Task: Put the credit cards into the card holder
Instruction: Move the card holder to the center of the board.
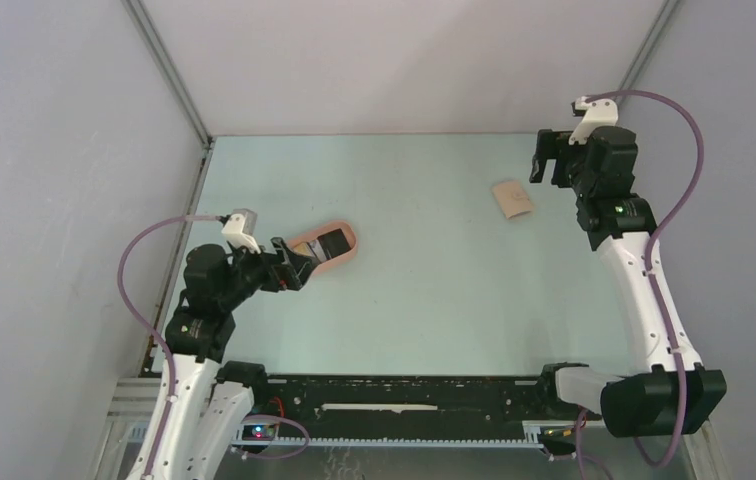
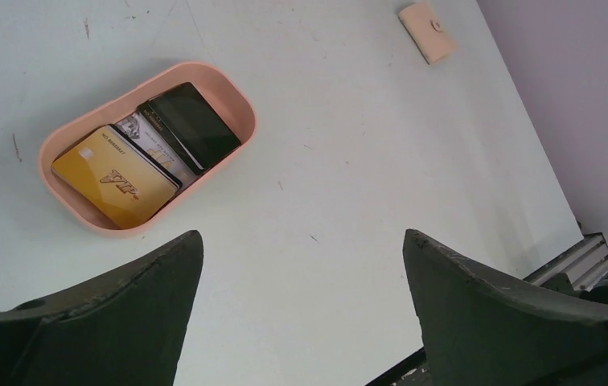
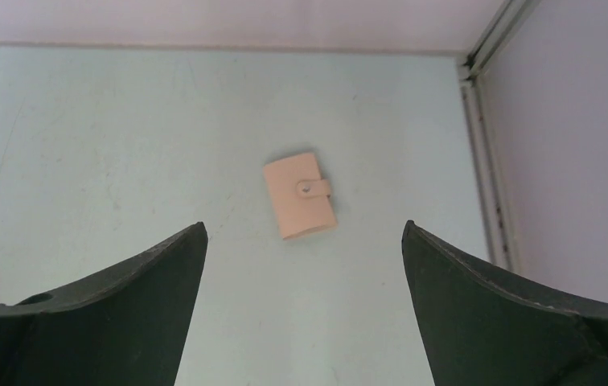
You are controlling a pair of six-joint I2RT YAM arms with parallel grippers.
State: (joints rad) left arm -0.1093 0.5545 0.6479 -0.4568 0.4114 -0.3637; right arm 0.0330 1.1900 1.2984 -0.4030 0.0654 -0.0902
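Your left gripper (image 2: pixel 302 241) fills the bottom of its wrist view, jaws spread wide with nothing between them. Your right gripper (image 3: pixel 304 228) stands just as wide and just as empty.

You'll find the credit cards (image 2: pixel 152 149) overlapping in the salmon-pink tray (image 2: pixel 249 121). A yellow-orange card (image 2: pixel 114 177) lies at one end and a black card (image 2: pixel 191 125) at the other, with a pale one half covered between them. The tray's wall rings them on every side, so their edges are only reachable from above. In the top view, your left gripper sits at the tray's near-left end.

The card holder (image 3: pixel 299 195) lies flat and folded shut, its snap tab across the front. It is well apart from the tray, on the far right of the table (image 1: pixel 424 290), with bare surface all around it. Your right gripper hangs just beside it. The metal rail (image 3: pixel 486 145) and right wall (image 3: pixel 574 121) run near that side, while the stretch between tray and holder lies open.
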